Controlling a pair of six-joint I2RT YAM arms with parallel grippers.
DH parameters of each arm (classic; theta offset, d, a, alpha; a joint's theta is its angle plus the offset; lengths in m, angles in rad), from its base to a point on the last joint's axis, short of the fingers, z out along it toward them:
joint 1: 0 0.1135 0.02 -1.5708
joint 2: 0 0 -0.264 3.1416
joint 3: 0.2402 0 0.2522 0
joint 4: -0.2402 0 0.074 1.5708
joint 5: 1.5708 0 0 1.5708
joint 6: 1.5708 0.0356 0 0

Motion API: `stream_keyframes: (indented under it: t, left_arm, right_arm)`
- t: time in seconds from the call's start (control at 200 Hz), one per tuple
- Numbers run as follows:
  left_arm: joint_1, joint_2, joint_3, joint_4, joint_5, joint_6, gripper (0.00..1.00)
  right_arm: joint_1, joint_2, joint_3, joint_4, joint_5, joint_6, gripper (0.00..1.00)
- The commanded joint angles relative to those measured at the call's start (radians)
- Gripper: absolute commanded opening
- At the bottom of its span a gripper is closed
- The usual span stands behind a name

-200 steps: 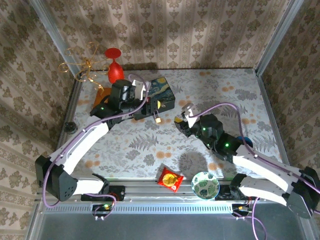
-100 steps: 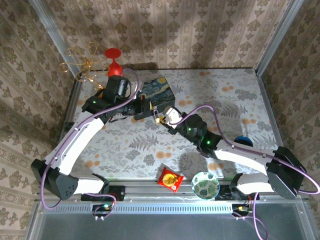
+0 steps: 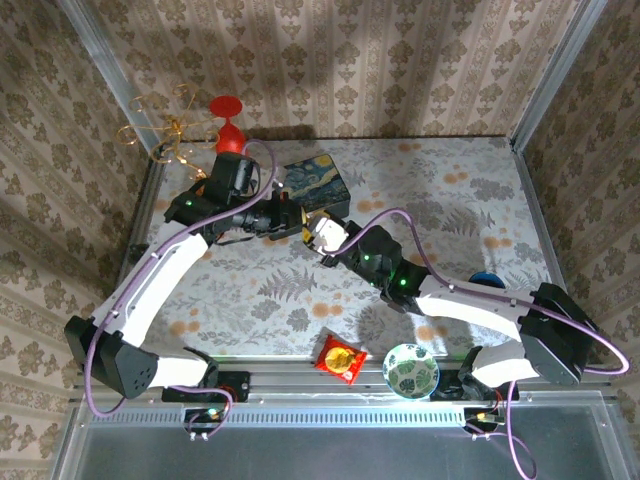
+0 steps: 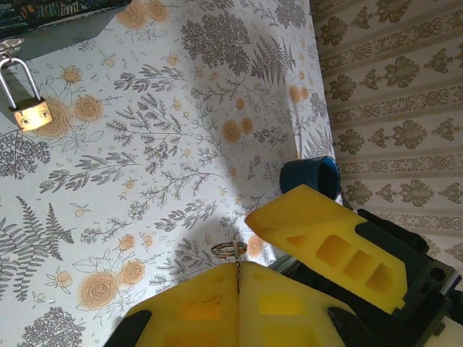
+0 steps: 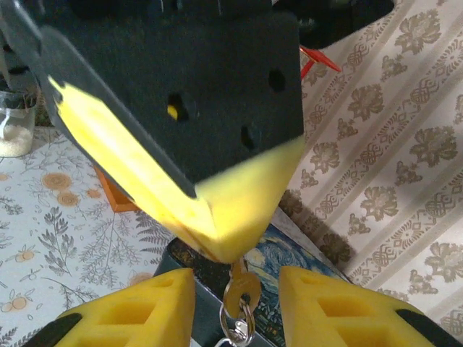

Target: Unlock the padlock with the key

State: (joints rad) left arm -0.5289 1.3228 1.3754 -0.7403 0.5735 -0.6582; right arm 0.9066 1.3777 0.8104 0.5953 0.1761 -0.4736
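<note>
Two arms: tips meet just in front of the box (image 3: 318,178).
Left gripper (image 4: 237,271): clamped tight on the key (image 5: 241,293), whose ring dangles below the tip.
Right gripper (image 5: 235,280): jaws apart, one either side of the hanging key. Neither pad is seen touching it, and nothing is held.
Padlock (image 4: 30,112): hooked by its shackle on the box's hasp, near the grippers, untouched and apparently locked.
Step in hand: judged a key handover, left to right.
Next move: right jaws should pinch the key squarely before the left lets go, then the blade must be lined up with the keyhole.
Risk: the key may twist or drop in transfer.
</note>
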Motion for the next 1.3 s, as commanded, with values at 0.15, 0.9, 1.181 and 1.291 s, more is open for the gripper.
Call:
stream_keyframes:
  t: [0.15,0.9,1.181,1.291]
  left_arm:
    - [0.009,-0.020,-0.015,0.018,0.041,-0.015,0.00]
    - [0.022,-0.039,-0.022,0.018,0.062,-0.001,0.00]
    - [0.033,-0.040,-0.033,0.020,0.062,-0.001,0.00]
    - [0.040,-0.044,-0.042,0.031,0.061,-0.013,0.13]
  right_arm:
    - [0.006,0.007,0.037,0.044,0.012,-0.011,0.23]
    - [0.005,0.041,0.030,0.045,0.095,-0.031,0.16]
    - [0.006,0.024,0.029,0.026,0.068,-0.024,0.00]
    - [0.007,0.021,0.030,0.011,0.053,-0.020,0.00]
